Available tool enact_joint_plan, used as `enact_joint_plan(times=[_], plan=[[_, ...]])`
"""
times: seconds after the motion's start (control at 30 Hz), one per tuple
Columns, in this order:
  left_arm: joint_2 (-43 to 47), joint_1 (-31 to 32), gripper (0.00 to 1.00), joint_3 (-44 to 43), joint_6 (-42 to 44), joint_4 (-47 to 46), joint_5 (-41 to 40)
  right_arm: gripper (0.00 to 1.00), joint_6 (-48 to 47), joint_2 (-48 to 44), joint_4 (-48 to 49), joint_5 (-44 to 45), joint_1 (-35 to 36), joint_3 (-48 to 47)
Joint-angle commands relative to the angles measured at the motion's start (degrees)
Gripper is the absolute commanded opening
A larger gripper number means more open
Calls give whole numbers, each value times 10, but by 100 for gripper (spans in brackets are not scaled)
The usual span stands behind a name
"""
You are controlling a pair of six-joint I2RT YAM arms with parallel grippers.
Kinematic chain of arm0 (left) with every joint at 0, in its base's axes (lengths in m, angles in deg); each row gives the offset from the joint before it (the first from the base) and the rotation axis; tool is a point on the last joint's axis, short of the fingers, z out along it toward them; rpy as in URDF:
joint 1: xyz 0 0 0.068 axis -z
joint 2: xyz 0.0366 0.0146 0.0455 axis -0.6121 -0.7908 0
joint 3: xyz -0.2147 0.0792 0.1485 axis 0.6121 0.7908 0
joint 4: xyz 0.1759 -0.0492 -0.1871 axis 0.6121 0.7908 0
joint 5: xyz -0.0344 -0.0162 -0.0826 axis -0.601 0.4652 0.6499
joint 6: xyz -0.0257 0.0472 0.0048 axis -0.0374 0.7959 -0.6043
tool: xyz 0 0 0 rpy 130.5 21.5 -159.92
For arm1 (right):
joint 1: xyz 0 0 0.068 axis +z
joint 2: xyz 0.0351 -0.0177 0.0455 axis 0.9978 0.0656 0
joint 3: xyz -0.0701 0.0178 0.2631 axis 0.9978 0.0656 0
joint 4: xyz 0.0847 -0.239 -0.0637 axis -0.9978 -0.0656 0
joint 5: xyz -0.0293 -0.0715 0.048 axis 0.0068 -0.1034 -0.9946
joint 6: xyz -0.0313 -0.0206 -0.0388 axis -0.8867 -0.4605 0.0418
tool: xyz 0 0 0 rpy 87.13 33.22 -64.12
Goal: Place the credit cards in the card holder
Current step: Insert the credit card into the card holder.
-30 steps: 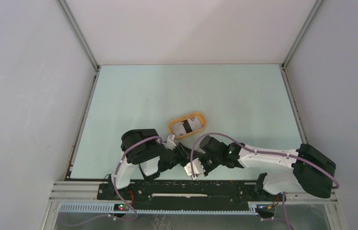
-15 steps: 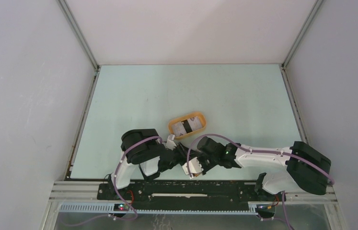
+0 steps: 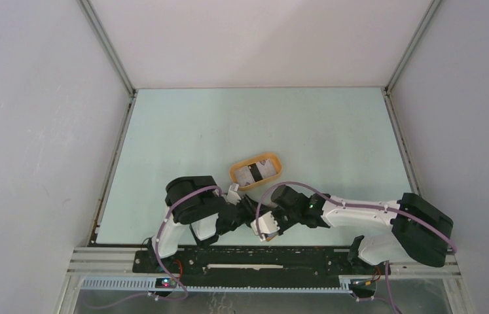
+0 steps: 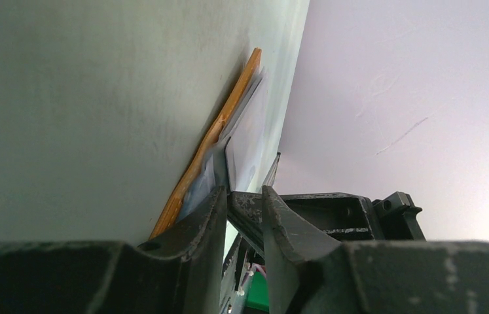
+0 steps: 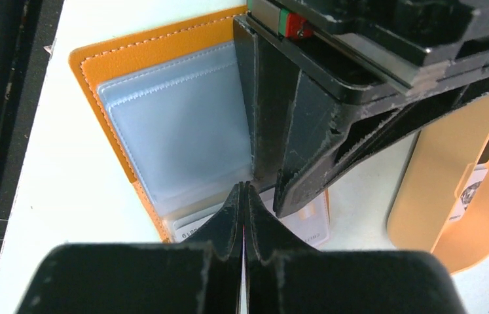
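The card holder lies open on the table, orange with clear sleeves. A pale credit card lies flat across its near edge, partly under a sleeve. My right gripper is shut, its tips resting at that card's edge. My left gripper stands narrowly open, and its fingers are at the holder's edge. In the left wrist view the holder shows edge-on. From above, both grippers meet near the front edge and hide the holder. More credit cards lie in the tray.
An oval orange tray sits just behind the grippers; it shows at the right of the right wrist view. The black base rail runs close in front. White walls enclose the table.
My right gripper has stayed shut and its arm has shifted slightly left toward the left gripper. The left arm has stayed put.
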Motion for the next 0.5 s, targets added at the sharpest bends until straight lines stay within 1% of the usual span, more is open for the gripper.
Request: enact_joint_plan(times=[0.0,0.1,0.27,0.47], plan=[[-72,-2,33,-1,-10,10,62,1,-10,-26,-29,9,-22,-11],[-50,-5,33,4,9,11,61,5,-5,-60,-63,-46,-33,-17],[-1,-5,38,26,46,11,48,10,-1,-118,-159,-167,-87,-51],[57,-1,40,54,84,12,44,17,1,-166,-233,-247,-169,-86]])
